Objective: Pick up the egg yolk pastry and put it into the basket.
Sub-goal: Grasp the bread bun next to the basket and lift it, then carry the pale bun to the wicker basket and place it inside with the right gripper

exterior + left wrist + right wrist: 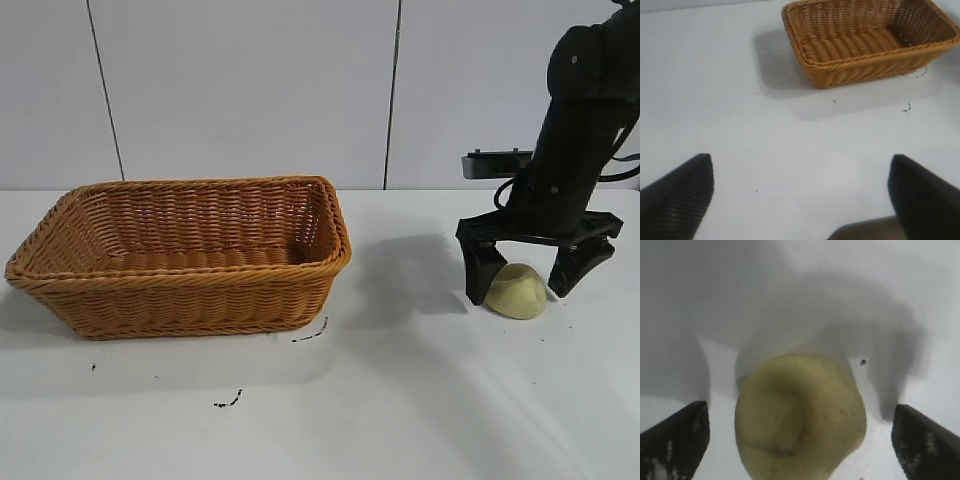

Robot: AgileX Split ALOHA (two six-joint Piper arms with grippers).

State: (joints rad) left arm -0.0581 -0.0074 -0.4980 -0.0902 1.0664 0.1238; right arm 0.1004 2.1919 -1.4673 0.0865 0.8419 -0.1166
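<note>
The egg yolk pastry [518, 291], a small pale yellow dome, sits on the white table at the right. My right gripper [524, 283] is open and straddles it, one finger on each side, with gaps showing between the pastry [800, 415] and both fingers in the right wrist view. The orange-brown wicker basket [180, 300] stands empty at the left; it also shows in the left wrist view [860, 67]. My left gripper [800, 195] is open and empty over bare table, some way from the basket, and is out of the exterior view.
A few small dark marks [312, 334] lie on the table in front of the basket. Bare white table [400, 400] lies between the basket and the pastry. A white panelled wall stands behind.
</note>
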